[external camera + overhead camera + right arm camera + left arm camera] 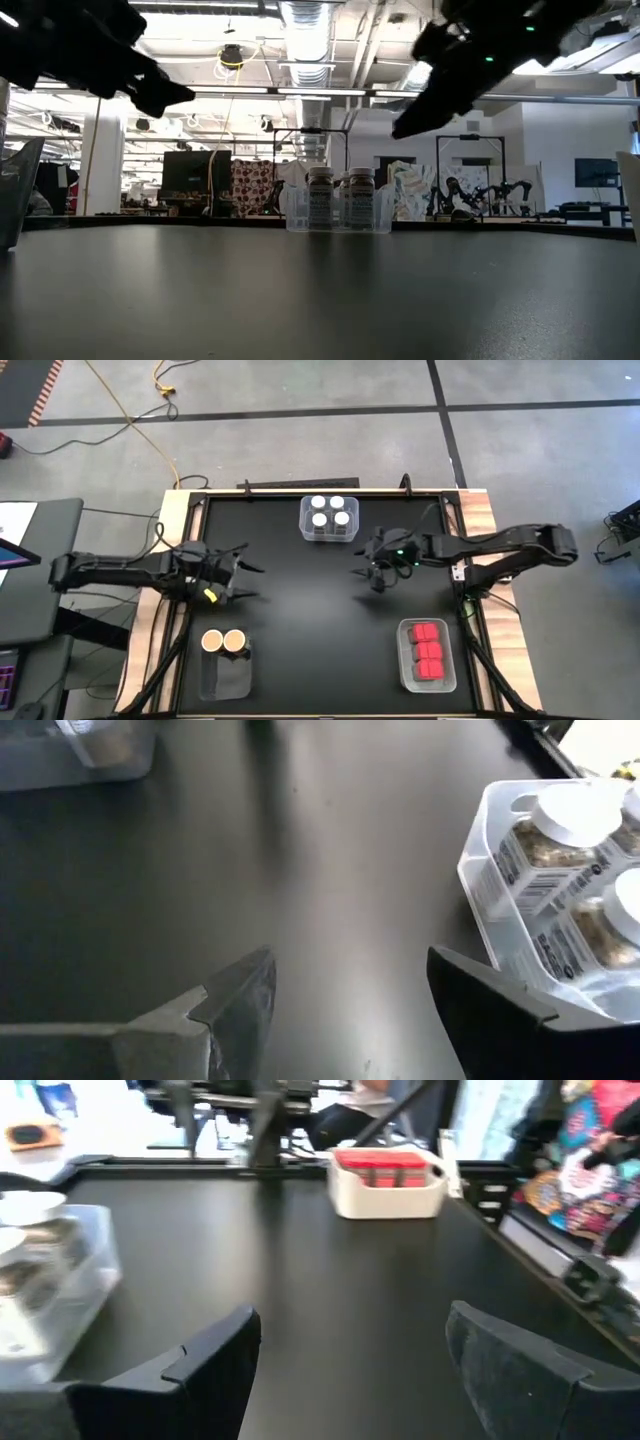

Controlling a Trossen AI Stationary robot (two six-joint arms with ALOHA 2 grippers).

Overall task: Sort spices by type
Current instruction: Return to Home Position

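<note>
Tabletop (300,620), black, carrying three bins, with all the spices binned by kind. Far clear bin (303,520), middle of the far edge: four white-lid jars (328,518), upright, two by two; the low view shows them standing close together at the centre of the far side, and the right wrist view shows them packed against the bin wall. Near clear bin (225,678), near-left corner area: two tan-lid jars (223,642), upright, side by side, touching, at the bin's farther end. White bin (404,660), near-right corner area: three red boxes (428,650), laid in one close row along its length. Left tool (250,582): held above the left part of the tabletop, pointing toward the centre, between the two clear bins; fingers spread wide, holding nothing. Right tool (368,578): held above the tabletop right of centre, just beside the far clear bin, well apart from the white bin; fingers likewise spread wide, holding nothing. The two tools face each other across bare tabletop, well apart.
</note>
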